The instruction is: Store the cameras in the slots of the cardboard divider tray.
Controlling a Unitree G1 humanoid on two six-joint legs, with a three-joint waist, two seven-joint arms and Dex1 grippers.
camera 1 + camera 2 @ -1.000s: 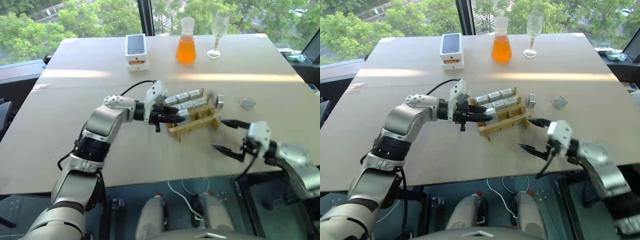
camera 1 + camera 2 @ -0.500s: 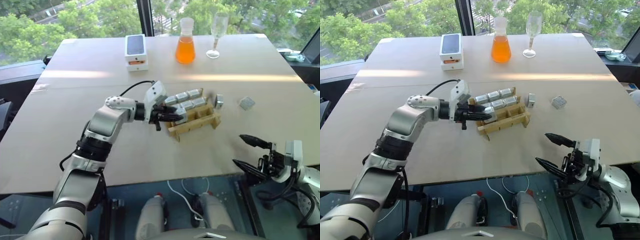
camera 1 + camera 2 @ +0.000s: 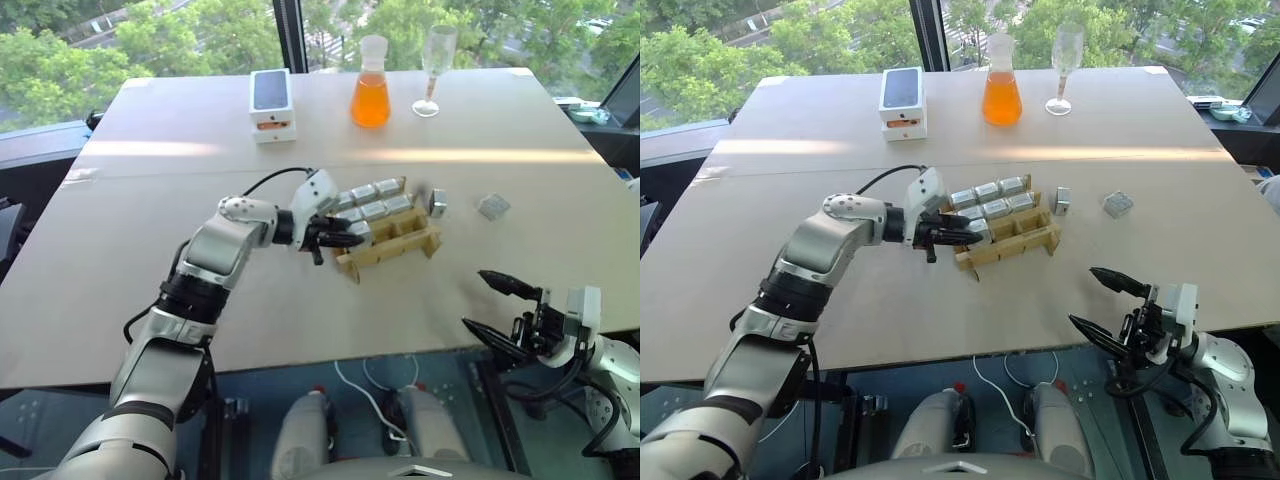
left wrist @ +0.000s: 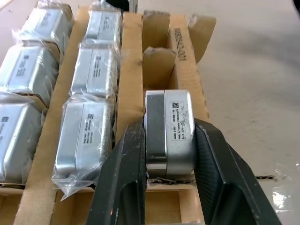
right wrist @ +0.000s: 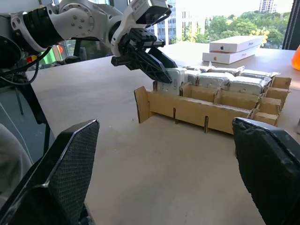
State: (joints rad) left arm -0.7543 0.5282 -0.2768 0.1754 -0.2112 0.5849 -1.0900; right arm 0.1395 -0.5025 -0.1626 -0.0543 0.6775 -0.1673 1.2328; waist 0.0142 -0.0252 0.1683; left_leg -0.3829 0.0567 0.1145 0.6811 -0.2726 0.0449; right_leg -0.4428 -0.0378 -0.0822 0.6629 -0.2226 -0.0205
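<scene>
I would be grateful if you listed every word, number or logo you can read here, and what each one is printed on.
Nothing can be quoted with confidence.
Cardboard divider tray: a printed code runs along one strip, too blurred to read.
Unwrapped camera: a white label with fine print and a square code, too small to read.
Wrapped cameras: labels with lines of print, unreadable.
White phone box: a small dark mark on its side, not legible.

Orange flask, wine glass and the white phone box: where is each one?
Orange flask (image 3: 371,100), left eye view, on its liquid-filled belly.
Wine glass (image 3: 437,50), left eye view, on its bowl.
White phone box (image 3: 902,90), right eye view, on its dark top.
</scene>
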